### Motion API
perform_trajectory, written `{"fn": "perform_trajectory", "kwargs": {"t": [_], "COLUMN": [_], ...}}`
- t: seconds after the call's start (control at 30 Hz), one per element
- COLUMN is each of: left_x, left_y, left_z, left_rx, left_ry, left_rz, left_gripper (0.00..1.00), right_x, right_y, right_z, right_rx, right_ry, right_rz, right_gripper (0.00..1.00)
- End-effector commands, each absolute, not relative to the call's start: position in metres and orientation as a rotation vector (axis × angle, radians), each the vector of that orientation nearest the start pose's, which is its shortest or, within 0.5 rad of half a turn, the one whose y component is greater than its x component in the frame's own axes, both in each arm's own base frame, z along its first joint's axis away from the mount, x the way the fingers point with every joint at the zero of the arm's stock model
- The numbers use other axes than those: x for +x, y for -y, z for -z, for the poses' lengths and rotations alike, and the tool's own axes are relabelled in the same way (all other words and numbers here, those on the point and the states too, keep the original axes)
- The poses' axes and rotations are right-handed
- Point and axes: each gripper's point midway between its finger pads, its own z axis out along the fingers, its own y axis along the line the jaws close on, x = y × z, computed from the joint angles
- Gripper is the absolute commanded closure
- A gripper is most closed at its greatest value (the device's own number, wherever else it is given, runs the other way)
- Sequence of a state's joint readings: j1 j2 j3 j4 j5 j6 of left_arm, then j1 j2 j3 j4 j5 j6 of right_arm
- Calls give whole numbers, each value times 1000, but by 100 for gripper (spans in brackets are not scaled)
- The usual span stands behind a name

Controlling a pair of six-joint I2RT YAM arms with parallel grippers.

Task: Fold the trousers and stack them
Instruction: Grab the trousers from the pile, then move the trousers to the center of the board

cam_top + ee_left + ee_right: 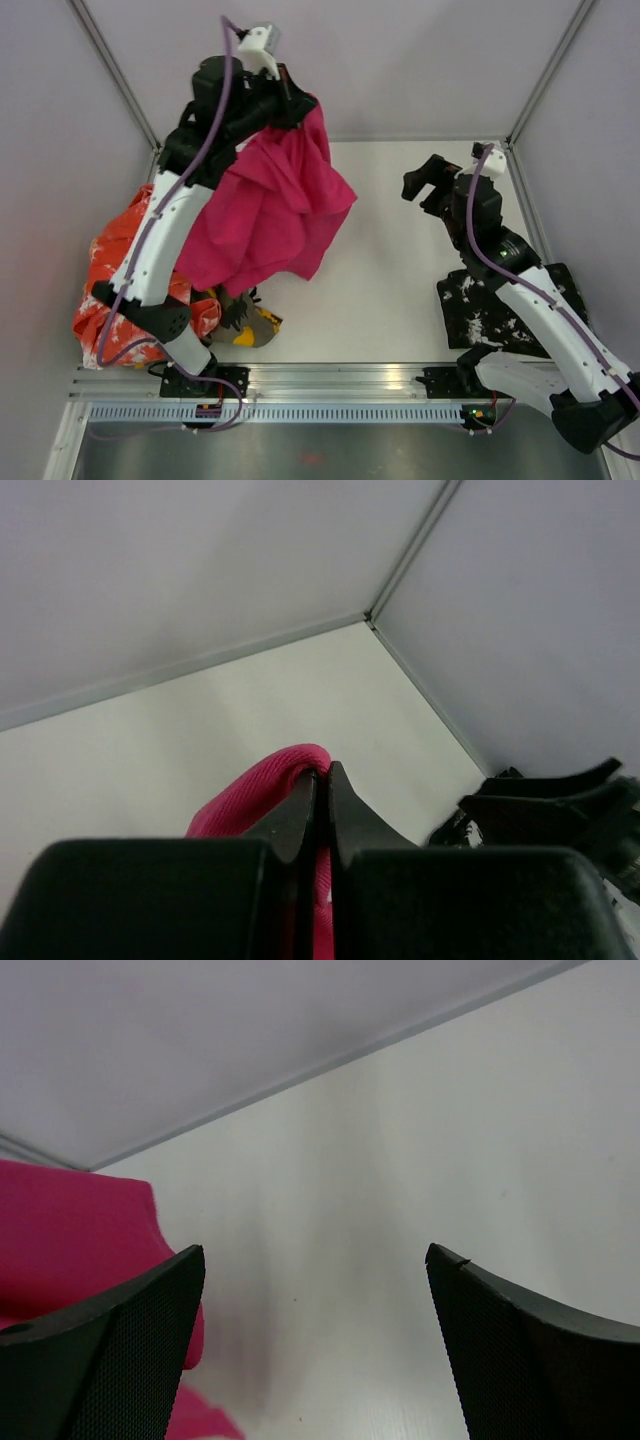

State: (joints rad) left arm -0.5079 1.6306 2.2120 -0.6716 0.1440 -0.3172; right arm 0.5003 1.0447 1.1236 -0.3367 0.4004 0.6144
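Magenta trousers (272,215) hang above table (400,260), fold clamped in my left gripper (322,773), jaws closed. My right gripper (315,1260) spread wide, empty. Orange pair (108,285) heaped at left edge; black pair (478,312) at right edge.

Top view looks down from above the near edge on the whole surface (400,280). Wrist views sit close behind the left hand (322,772) and right hand (315,1260), facing the far edge. All three share the pink trousers (270,210).

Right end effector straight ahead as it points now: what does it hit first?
The right end effector would likely meet the far wall first; the magenta trousers hang just beside that line. Depth is unclear.
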Motion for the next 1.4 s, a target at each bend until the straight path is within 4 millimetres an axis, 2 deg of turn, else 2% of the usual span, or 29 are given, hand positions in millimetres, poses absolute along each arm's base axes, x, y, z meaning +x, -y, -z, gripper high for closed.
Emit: {"fn": "perform_trajectory", "kwargs": {"t": [0.0,0.07,0.1,0.13,0.17,0.2,0.23,0.3,0.33,0.37,0.47,0.67,0.77,0.87,0.97,1.1,1.13,1.2,1.23,1.27,1.3,1.33,1.37], "left_x": [397,404,411,410,416,417,414,417,415,414,414,401,395,391,390,407,409,415,422,424,428,428,428], "left_y": [296,312,322,333,344,352,362,379,386,390,399,423,431,429,416,393,391,382,374,366,349,340,330], "left_z": [-503,-489,-461,-449,-424,-408,-396,-351,-338,-314,-272,-220,-200,-188,-185,-179,-180,-176,-179,-180,-187,-195,-203], "left_rx": [260,260,264,277,285,297,315,348,366,371,386,472,475,467,456,361,350,333,305,287,247,225,210], "left_ry": [-1586,-1584,-1633,-1650,-1682,-1706,-1724,-1808,-1827,-1875,-1939,-2009,-2060,-2094,-2104,-2122,-2128,-2155,-2167,-2182,-2205,-2207,-2206], "left_rz": [852,857,853,864,866,869,877,880,891,890,915,968,1000,998,941,851,860,864,876,872,857,859,852], "left_gripper": [98,98,98,98,98,98,98,98,98,98,98,98,98,98,98,92,78,65,56,54,53,34,17], "right_x": [322,318,318,317,317,318,318,323,324,327,331,331,332,333,335,343,348,352,360,362,370,375,378], "right_y": [-92,-82,-72,-68,-64,-59,-57,-58,-57,-58,-59,-47,-41,-31,-21,-16,-20,-27,-40,-47,-57,-68,-91], "right_z": [-325,-325,-323,-322,-320,-318,-317,-312,-310,-306,-299,-278,-271,-260,-241,-217,-211,-199,-189,-181,-173,-168,-165], "right_rx": [468,464,490,500,509,529,541,542,548,549,570,645,662,709,742,756,699,632,586,529,493,452,369], "right_ry": [-1746,-1732,-1719,-1714,-1709,-1703,-1701,-1712,-1714,-1725,-1735,-1751,-1770,-1804,-1855,-1934,-1965,-2017,-2060,-2095,-2120,-2143,-2184], "right_rz": [-279,-226,-173,-147,-126,-92,-83,-63,-50,-37,-23,69,112,157,201,195,202,195,140,122,83,29,-98], "right_gripper": [2,2,2,2,2,2,2,2,2,2,2,2,2,2,2,2,2,2,2,2,2,3,7]}}
